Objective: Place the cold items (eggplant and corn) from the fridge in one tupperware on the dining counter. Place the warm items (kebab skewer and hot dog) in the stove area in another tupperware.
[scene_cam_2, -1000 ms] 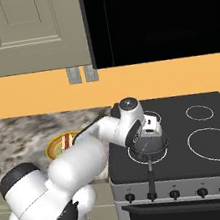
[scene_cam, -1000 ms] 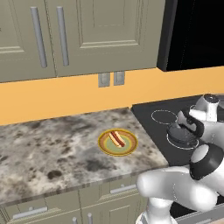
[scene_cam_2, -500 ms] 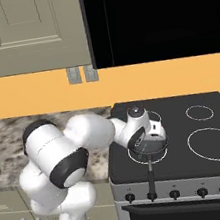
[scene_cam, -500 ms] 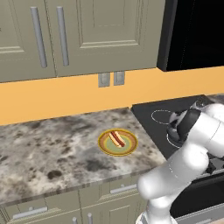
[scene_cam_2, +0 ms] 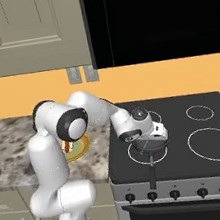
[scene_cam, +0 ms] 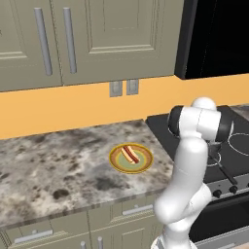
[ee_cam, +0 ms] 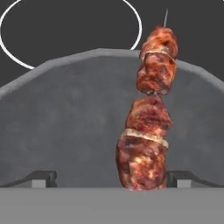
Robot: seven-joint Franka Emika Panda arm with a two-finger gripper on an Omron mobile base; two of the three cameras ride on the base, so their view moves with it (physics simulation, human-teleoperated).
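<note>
Skewer in the pan, between the spread fingers

In the hand view the kebab skewer [ee_cam: 148, 118] lies in the pan [ee_cam: 65, 127], running away from the fingers [ee_cam: 41, 178] and nearer the right-hand one; a burner ring [ee_cam: 70, 30] lies beyond the pan's far rim. The gripper [scene_cam_2: 154, 137] hangs over the pan on the stove [scene_cam_2: 191, 159]; to the stove's left, the hot dog [scene_cam: 129, 153] rests on a plate [scene_cam: 116, 163] on the counter [scene_cam: 48, 170]
</note>
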